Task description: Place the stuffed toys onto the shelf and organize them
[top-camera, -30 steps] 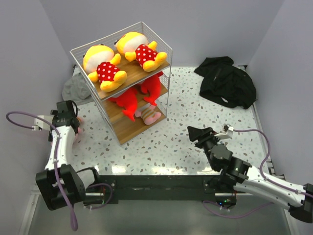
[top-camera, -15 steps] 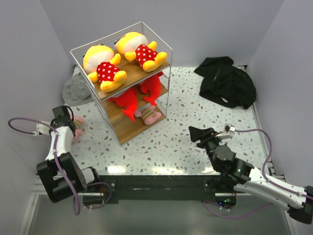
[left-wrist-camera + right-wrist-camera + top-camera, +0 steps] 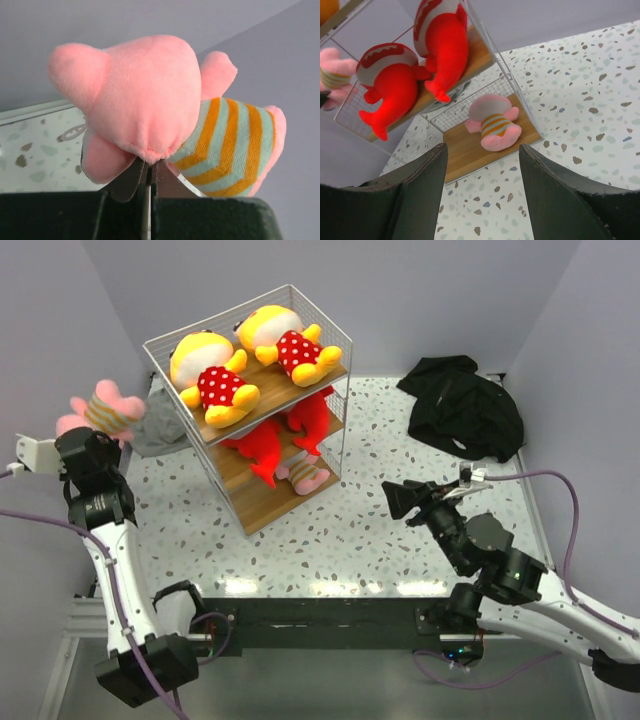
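My left gripper (image 3: 88, 436) is shut on a pink stuffed toy (image 3: 101, 409) in orange and teal stripes, held high in the air left of the shelf (image 3: 268, 506). In the left wrist view the jaws pinch the toy (image 3: 150, 95) at a seam on its underside. Two yellow dolls (image 3: 208, 375) lie on the top board and two red sharks (image 3: 264, 452) on the middle one. Another pink toy (image 3: 495, 124) lies on the bottom board. My right gripper (image 3: 396, 499) stands open and empty above the floor, right of the shelf and pointing at it.
A black cloth heap (image 3: 465, 406) lies at the back right. A grey cloth heap (image 3: 157, 426) sits behind the shelf's left side, just below the held toy. Walls close in on both sides.
My left gripper shut on the pink toy on the floor left of the shelf and lifted it high. The right arm rose a little, still facing the shelf.
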Available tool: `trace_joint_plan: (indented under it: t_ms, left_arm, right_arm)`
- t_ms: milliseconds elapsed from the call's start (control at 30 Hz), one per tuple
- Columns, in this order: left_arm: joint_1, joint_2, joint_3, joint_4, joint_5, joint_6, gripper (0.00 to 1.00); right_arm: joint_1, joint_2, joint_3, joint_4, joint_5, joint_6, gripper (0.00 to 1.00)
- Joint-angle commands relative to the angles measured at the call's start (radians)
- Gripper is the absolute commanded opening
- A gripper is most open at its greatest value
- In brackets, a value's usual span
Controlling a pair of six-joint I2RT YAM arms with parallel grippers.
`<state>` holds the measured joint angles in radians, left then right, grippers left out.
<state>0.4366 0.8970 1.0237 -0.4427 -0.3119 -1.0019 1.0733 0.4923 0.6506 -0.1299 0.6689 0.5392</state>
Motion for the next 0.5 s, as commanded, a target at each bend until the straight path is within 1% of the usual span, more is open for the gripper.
trace_joint_plan:
  t_ms: [0, 33, 100, 133, 167, 200, 233, 267, 300, 367, 400, 467]
  left_arm:
    - [0.007, -0.111, 0.072, 0.154, 0.089, 0.092, 0.0]
    - [0.007, -0.13, 0.078, 0.197, 0.103, 0.095, 0.0]
    - [0.007, -0.148, 0.104, 0.208, 0.135, 0.095, 0.0]
    - [0.007, -0.139, 0.152, 0.213, 0.199, 0.108, 0.0]
    - [0.007, -0.13, 0.167, 0.226, 0.239, 0.112, 0.0]
    - [0.007, -0.129, 0.177, 0.251, 0.322, 0.109, 0.0]
    - [0.007, -0.127, 0.182, 0.306, 0.37, 0.105, 0.0]
    - [0.005, -0.125, 0.19, 0.327, 0.404, 0.098, 0.0]
    - [0.005, -0.125, 0.199, 0.349, 0.46, 0.091, 0.0]
    - [0.005, -0.112, 0.237, 0.4, 0.497, 0.089, 0.0]
    - [0.005, -0.106, 0.255, 0.412, 0.532, 0.094, 0.0]
    - [0.007, -0.078, 0.314, 0.464, 0.574, 0.106, 0.0]
  right_arm:
    - [0.002, -0.001, 0.112, -0.056, -0.109, -0.122, 0.63]
    - [0.004, -0.011, 0.124, -0.056, -0.121, -0.123, 0.63]
    - [0.002, -0.015, 0.162, -0.056, -0.156, -0.134, 0.63]
    - [0.002, -0.015, 0.179, -0.053, -0.172, -0.139, 0.63]
    - [0.002, -0.008, 0.196, -0.056, -0.184, -0.148, 0.63]
    - [0.002, 0.002, 0.234, -0.057, -0.21, -0.171, 0.63]
    - [0.004, 0.015, 0.253, -0.059, -0.212, -0.183, 0.63]
    - [0.004, 0.046, 0.271, -0.05, -0.212, -0.203, 0.63]
    - [0.002, 0.069, 0.303, -0.039, -0.212, -0.261, 0.63]
    - [0.004, 0.112, 0.363, -0.065, -0.21, -0.301, 0.64]
    - [0.004, 0.153, 0.426, -0.085, -0.213, -0.321, 0.64]
    - [0.002, 0.178, 0.467, -0.097, -0.248, -0.338, 0.64]
